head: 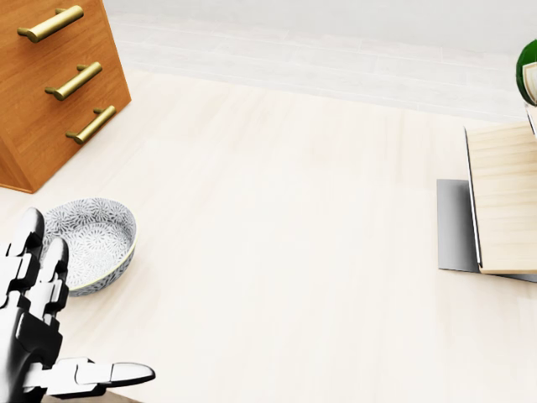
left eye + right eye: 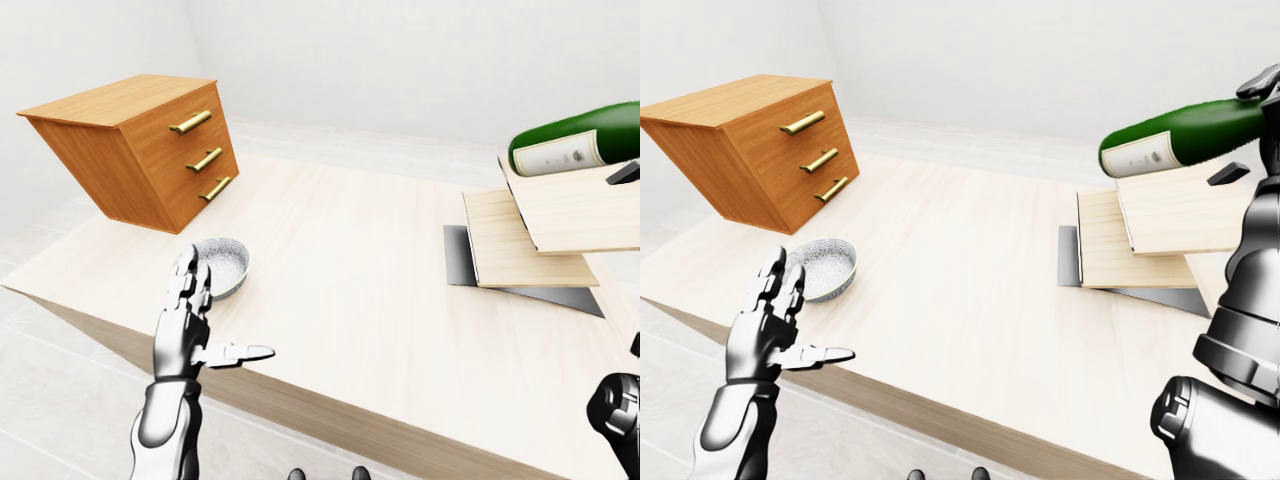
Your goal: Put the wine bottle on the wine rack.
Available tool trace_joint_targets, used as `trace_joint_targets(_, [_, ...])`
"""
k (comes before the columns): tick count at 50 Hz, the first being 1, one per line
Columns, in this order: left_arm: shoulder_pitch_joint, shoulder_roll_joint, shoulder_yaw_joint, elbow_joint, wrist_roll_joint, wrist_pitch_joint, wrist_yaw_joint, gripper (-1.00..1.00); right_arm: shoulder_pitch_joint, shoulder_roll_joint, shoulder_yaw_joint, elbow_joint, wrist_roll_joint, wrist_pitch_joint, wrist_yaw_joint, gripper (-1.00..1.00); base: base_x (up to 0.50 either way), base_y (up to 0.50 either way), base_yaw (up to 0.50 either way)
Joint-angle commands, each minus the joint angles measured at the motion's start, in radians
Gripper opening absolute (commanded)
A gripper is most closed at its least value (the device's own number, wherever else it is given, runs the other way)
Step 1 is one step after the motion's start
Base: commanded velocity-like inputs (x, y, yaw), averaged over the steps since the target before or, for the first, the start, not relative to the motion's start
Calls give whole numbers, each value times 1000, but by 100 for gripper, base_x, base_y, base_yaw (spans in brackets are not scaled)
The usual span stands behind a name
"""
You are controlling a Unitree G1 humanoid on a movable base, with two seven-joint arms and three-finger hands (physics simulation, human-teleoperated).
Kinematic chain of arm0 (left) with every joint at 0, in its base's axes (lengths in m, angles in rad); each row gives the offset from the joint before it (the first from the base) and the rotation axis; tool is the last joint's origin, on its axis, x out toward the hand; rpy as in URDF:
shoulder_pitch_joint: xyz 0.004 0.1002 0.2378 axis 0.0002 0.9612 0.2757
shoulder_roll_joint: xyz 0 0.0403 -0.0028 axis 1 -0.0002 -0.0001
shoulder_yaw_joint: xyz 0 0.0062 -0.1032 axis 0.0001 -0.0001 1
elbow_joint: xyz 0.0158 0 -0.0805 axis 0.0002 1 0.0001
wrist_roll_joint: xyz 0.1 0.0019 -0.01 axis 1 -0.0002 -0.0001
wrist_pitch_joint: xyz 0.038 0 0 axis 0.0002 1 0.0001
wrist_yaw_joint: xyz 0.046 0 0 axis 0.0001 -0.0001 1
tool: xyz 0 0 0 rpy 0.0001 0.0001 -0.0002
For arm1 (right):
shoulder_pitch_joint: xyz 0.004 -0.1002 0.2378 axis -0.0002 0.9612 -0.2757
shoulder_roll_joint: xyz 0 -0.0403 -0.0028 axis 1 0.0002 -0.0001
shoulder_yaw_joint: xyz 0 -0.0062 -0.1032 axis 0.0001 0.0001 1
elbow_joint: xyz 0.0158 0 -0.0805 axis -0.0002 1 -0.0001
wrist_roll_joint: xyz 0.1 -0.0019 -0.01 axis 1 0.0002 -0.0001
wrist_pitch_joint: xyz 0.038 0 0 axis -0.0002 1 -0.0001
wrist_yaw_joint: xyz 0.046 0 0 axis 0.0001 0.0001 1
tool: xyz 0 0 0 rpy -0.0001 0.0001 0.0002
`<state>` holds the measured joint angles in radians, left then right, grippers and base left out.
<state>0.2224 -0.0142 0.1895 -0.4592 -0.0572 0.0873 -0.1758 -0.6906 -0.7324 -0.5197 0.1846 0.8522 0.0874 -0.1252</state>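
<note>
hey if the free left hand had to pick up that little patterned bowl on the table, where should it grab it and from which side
Probably by the rim. The patterned bowl sits upright and open-topped on the table, with nothing beside it. The left hand hangs open just below it in the right-eye view, so come down from above onto the near rim, thumb inside and fingers outside.

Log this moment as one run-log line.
wine bottle: held over wine rack, not set | left hand: open, idle | bowl: untouched
</note>
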Motion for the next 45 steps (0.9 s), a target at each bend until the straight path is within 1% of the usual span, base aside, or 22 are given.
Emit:
trace_joint_targets(1, [-15,8,-11,-3,-1,0,14,100,-101,-152,-9,265,148,0,-209,-100,0,0,0])
trace_joint_targets(6, [-10,9,-12,-16,-3,0,16,100,-147,-200,40,327,164,0,-241,-100,0,0,0])
trace_joint_targets(7, [-8,9,-12,-21,-5,0,16,100,-170,-211,63,347,161,0,-236,-100,0,0,0])
trace_joint_targets(10, [-10,11,-9,-17,-7,0,15,100,-207,-222,88,378,153,0,-225,-100,0,0,0])
trace_joint_targets(11, [-14,11,-9,-15,-6,0,17,100,-243,-230,109,395,145,0,-236,-100,0,0,0])
trace_joint_targets(20, [-19,12,-14,-16,-1,0,20,100,-419,-244,170,559,80,0,-211,-100,0,0,0])
trace_joint_targets(22, [-21,11,-18,-16,1,0,21,100,-444,-246,191,568,65,0,-177,-100,0,0,0])
trace_joint_targets(23, [-22,12,-18,-15,1,0,22,100,-463,-244,192,586,52,0,-187,-100,0,0,0])
trace_joint_targets(26, [-23,12,-21,-19,2,0,23,100,-508,-250,206,645,10,0,-168,-100,0,0,0])
trace_joint_targets(27, [-21,12,-22,-20,1,0,21,100,-524,-252,196,661,9,0,-151,-100,0,0,0])
trace_joint_targets(30, [-20,14,-18,-15,-1,0,21,100,-547,-261,188,700,-10,0,-149,-100,0,0,0])
trace_joint_targets(35, [-15,12,-15,-3,-5,0,17,100,-582,-271,200,747,-47,0,-133,-100,0,0,0])
trace_joint_targets(36, [-13,12,-16,0,-5,0,16,100,-585,-271,188,755,-38,0,-112,-100,0,0,0])
trace_joint_targets(37, [-15,12,-15,2,-6,0,17,100,-584,-275,180,759,-39,0,-119,-100,0,0,0])
trace_joint_targets(45, [-17,12,-18,-6,-5,0,18,100,-515,-285,172,742,-57,0,-95,-100,0,0,0])
